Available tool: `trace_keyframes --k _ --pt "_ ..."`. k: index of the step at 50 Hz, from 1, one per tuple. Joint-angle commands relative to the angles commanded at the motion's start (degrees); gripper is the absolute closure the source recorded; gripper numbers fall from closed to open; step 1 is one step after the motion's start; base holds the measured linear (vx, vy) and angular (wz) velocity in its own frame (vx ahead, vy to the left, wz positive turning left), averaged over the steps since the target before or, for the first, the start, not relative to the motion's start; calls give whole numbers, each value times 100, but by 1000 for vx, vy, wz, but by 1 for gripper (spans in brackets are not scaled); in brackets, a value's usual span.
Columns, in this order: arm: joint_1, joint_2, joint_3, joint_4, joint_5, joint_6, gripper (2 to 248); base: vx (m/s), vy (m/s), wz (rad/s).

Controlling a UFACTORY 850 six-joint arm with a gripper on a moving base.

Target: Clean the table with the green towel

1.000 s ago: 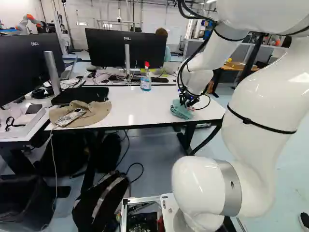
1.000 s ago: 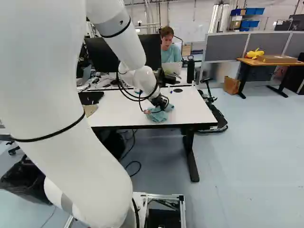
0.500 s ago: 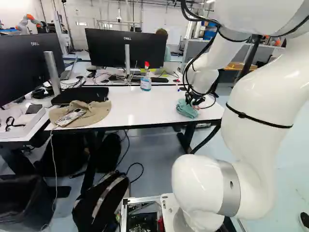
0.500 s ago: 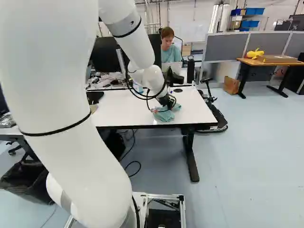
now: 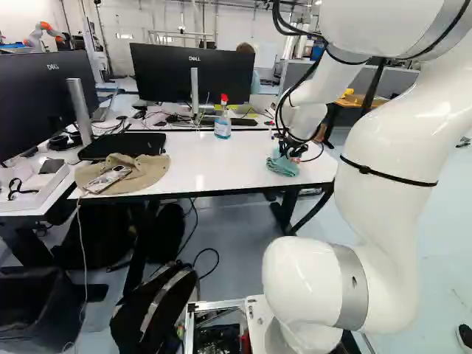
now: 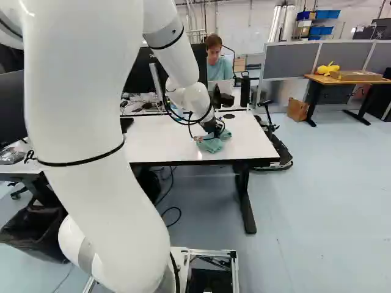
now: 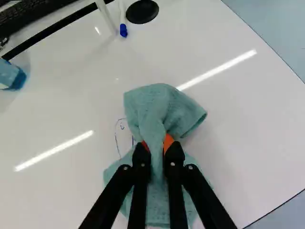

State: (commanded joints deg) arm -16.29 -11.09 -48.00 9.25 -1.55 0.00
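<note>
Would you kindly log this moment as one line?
gripper: shut on green towel | towel: bunched on white table | blue ink marks: beside towel, unwiped | spray bottle: upright

The glossy white, rounded arm (image 5: pixel 391 140) has thin black bands (image 5: pixel 398 178), a silver-grey joint collar (image 5: pixel 350 287) and looping black cables (image 5: pixel 301 32); its black jaws bear orange pads (image 7: pixel 168 142).
</note>
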Motion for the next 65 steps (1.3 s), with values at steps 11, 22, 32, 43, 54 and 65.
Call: trace_keyframes --k 11,22,32,43,54,65 --pt "206 75 86 0 0 0 204 0 0 0" --pt "418 141 161 0 0 0 204 0 0 0" --pt "601 245 278 0 0 0 204 0 0 0" --pt "725 483 544 0 0 0 204 0 0 0" --pt "715 778 863 0 0 0 204 0 0 0" --pt "634 1083 1182 0 0 0 204 0 0 0"
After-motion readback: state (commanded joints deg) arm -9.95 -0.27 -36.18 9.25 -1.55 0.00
